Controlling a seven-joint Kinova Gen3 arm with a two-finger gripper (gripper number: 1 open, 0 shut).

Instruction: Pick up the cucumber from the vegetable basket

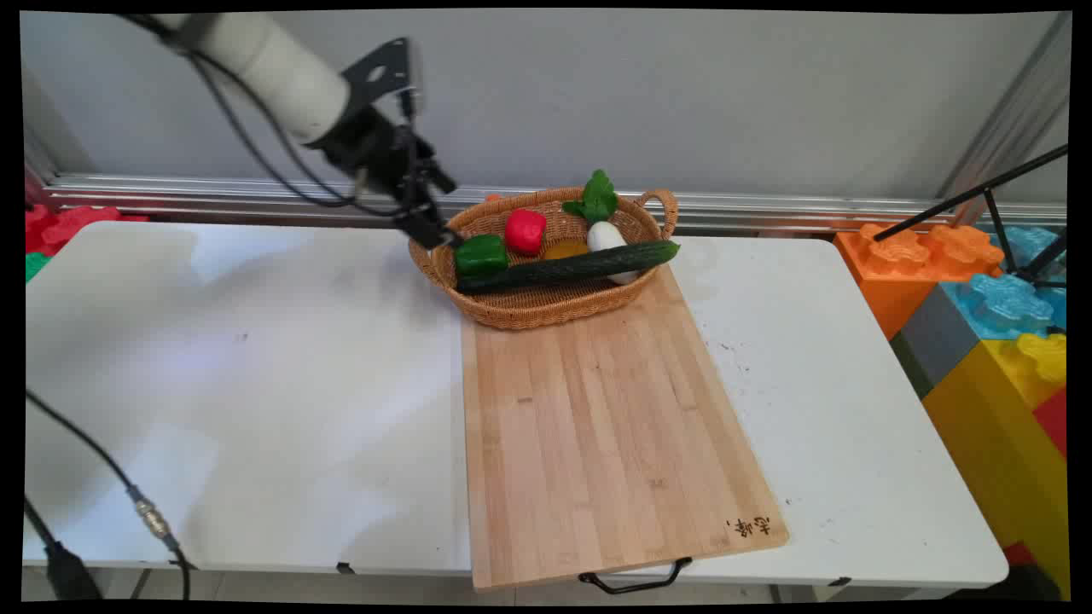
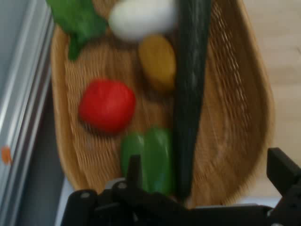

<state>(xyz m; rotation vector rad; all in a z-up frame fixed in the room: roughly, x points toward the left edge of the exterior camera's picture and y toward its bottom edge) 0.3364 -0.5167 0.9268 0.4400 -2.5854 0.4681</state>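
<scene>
My gripper hangs open just over the left end of a wicker basket, its fingers spread wide with nothing between them. Nearest to it is a green pepper, right below the fingertips in the hand view. A long dark cucumber lies lengthwise beside the pepper. Further in are a red pepper, a yellow piece, and a white vegetable with green leaves.
The basket stands on the far end of a wooden cutting board that reaches the table's near edge. Big coloured toy blocks and a black tripod leg stand at the right. Red blocks lie at the far left.
</scene>
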